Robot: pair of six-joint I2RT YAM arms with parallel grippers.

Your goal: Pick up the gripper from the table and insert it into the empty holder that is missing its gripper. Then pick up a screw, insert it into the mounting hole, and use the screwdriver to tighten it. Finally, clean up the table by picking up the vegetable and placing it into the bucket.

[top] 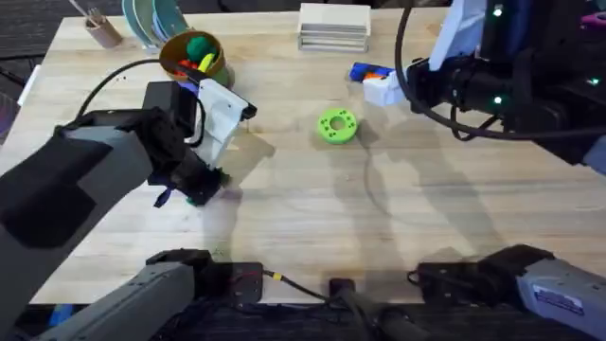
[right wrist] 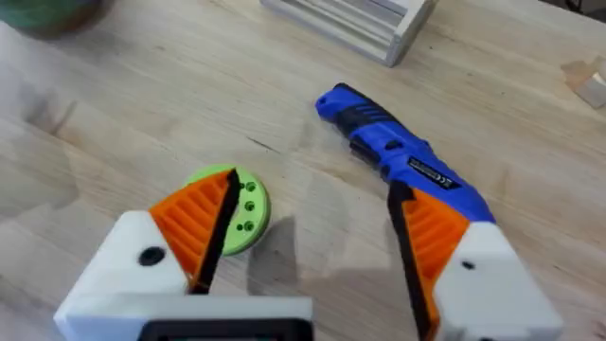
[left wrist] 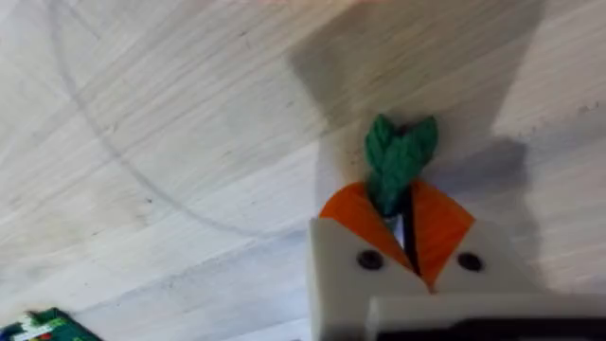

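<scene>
— Where's the vegetable (left wrist: pixel 401 161)?
— Down at the left gripper (left wrist: pixel 409 227), its orange fingers (left wrist: pixel 350 210) pinching the green leaves just over the table (top: pixel 303 199), left of centre, near side of the bucket (top: pixel 192 55).
— And the screwdriver (right wrist: pixel 402 156)?
— Lying far right, beside the right gripper (right wrist: pixel 312 223), whose fingers are spread wide with nothing between them. The lime-green disc (top: pixel 337 125) sits mid-table.
</scene>
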